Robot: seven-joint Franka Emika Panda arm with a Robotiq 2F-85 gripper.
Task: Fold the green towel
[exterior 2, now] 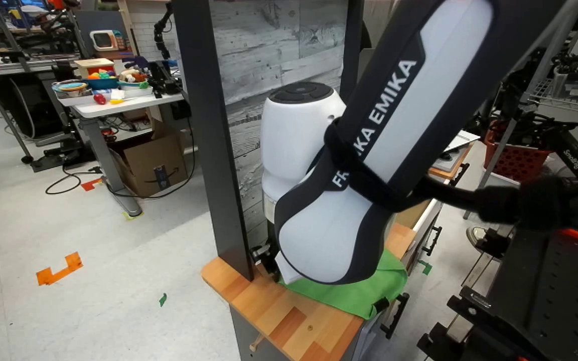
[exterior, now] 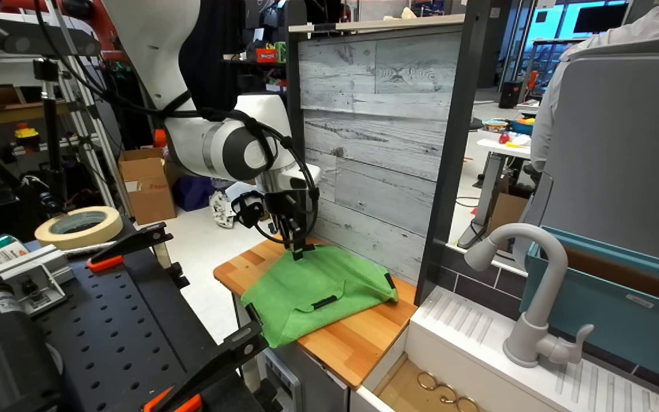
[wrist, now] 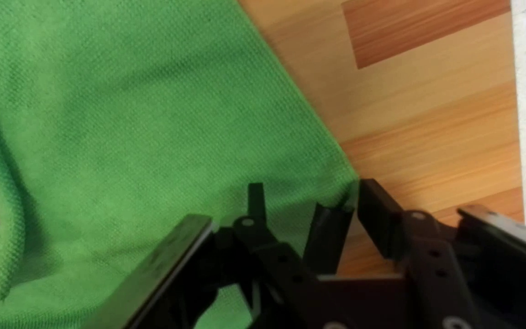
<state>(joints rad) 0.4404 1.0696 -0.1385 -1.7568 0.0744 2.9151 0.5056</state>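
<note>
The green towel (exterior: 301, 280) lies rumpled on the small wooden tabletop (exterior: 352, 343), with a flap turned over at its front. The towel also shows in an exterior view (exterior 2: 354, 291), partly hidden by the arm, and fills the left of the wrist view (wrist: 153, 128). Black strips sit at its edges, one on the flap (exterior: 324, 301). My gripper (wrist: 311, 189) points down at the towel's corner near the plank wall, also visible in an exterior view (exterior: 298, 252). Its fingers are apart, with a corner strip (wrist: 327, 237) between them. The right finger is beside the towel's edge; the left finger is over the cloth.
A grey plank wall (exterior: 381, 137) stands along the tabletop's back, with a dark post (exterior 2: 213, 150) at its end. A black perforated bench (exterior: 118, 326) with clamps is close to the tabletop. A toy sink faucet (exterior: 541, 297) and an open drawer with rings (exterior: 447, 395) are beside it.
</note>
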